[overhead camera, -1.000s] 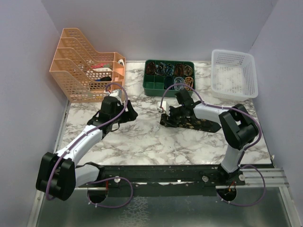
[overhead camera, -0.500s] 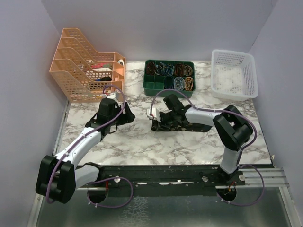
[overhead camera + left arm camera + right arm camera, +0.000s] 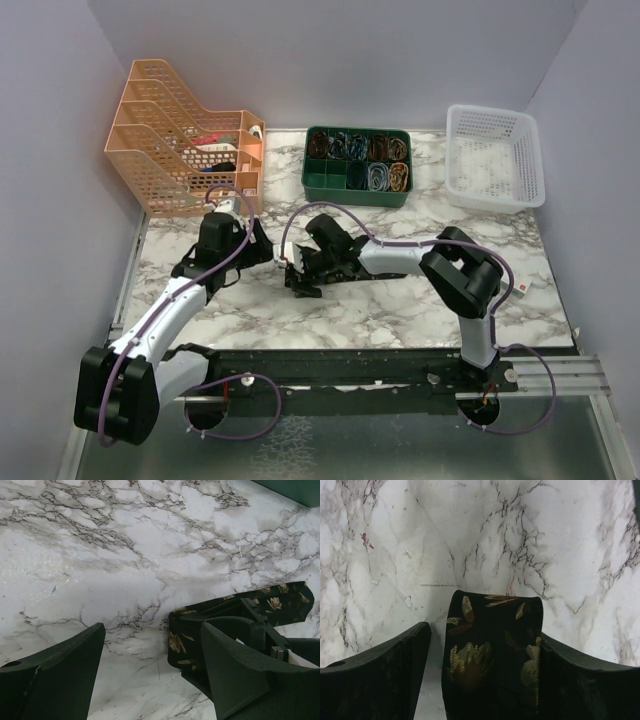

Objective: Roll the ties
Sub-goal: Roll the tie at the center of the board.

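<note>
Tie point(image 3: 492, 650) lies between the spread fingers of your right gripper point(image 3: 482, 636); your left gripper point(image 3: 152, 630), also spread, has it just beside one finger.

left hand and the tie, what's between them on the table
Only bare marble table between the left hand and the tie, shown in the left wrist view.

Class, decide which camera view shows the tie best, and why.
The right wrist view: the tie fills the lower middle, its end and gold leaf pattern sharp. The left wrist view catches only parts at the right. The top view shows it small, largely under the right arm.
</note>
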Tool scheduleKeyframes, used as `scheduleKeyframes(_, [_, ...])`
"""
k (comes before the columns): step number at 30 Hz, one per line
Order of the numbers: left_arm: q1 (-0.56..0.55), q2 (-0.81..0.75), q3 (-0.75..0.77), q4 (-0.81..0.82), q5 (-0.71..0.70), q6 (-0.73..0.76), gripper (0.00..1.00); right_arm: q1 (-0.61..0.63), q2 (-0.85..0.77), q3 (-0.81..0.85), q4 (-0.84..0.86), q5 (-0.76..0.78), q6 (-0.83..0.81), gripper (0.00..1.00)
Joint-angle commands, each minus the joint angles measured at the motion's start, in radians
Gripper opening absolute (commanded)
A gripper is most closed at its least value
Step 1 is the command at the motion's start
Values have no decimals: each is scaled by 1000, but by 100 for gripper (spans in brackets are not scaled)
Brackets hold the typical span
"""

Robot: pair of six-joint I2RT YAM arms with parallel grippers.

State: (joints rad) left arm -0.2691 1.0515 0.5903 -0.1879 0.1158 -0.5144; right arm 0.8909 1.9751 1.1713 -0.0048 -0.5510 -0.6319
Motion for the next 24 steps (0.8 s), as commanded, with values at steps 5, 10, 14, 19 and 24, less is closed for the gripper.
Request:
scheduleKeyframes(5, [16, -39, -23, -26, -41, -33, 79, 2, -54, -8, 80, 60, 20, 100])
scheduleKeyframes(10, [18, -47, -31, -6, -35, -52, 78, -2, -121, -37, 118, 99, 33, 100])
scheduleKeyframes(14, [18, -49, -31, -7, -30, -48, 79, -19, -225, -102, 202, 139, 110, 100])
scheduleKeyframes(19, [18, -53, -36, 6, -28, -52, 79, -23, -372, -236, 308, 192, 276, 100])
scheduleKeyframes(24, [18, -44, -67, 50, -1, -67, 79, -83, -385, -214, 161, 471, 915, 100])
